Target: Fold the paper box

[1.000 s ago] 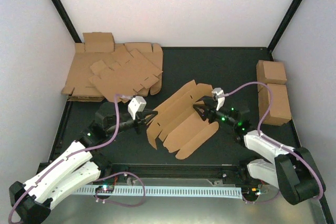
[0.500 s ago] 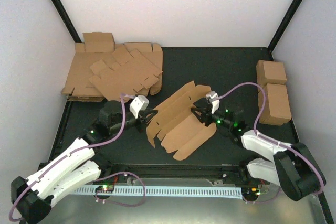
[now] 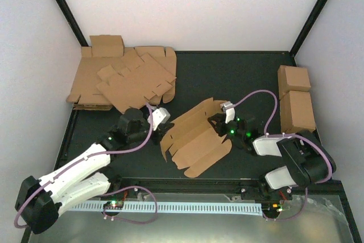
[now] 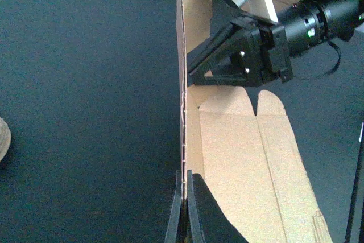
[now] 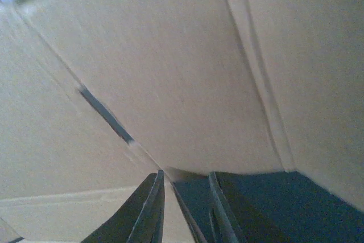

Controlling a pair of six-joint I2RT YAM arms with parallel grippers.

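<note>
The paper box [image 3: 196, 140] lies half-folded mid-table, a brown die-cut sheet with its long panels bent up. My left gripper [image 3: 165, 126] is shut on its left side panel. In the left wrist view that panel [image 4: 183, 83] stands upright on edge, pinched between the jaws of my left gripper [image 4: 185, 179]. My right gripper [image 3: 215, 122] is at the box's right end, and its black fingers [image 4: 216, 64] reach the upright panel from the inner side. In the right wrist view my right gripper [image 5: 185, 181] stands narrowly open, cardboard [image 5: 170, 72] fills the picture, and a flap edge runs down between the fingers.
A heap of flat cardboard sheets [image 3: 122, 81] fills the back left corner. Two brown cuboids [image 3: 294, 78] [image 3: 297, 112] stand along the right edge. A white slotted rail [image 3: 182, 206] runs along the near edge between the arm bases.
My left gripper has moved down, standing the left panel up. My right gripper has moved left into the box and its jaws have narrowed. The box is still open.
</note>
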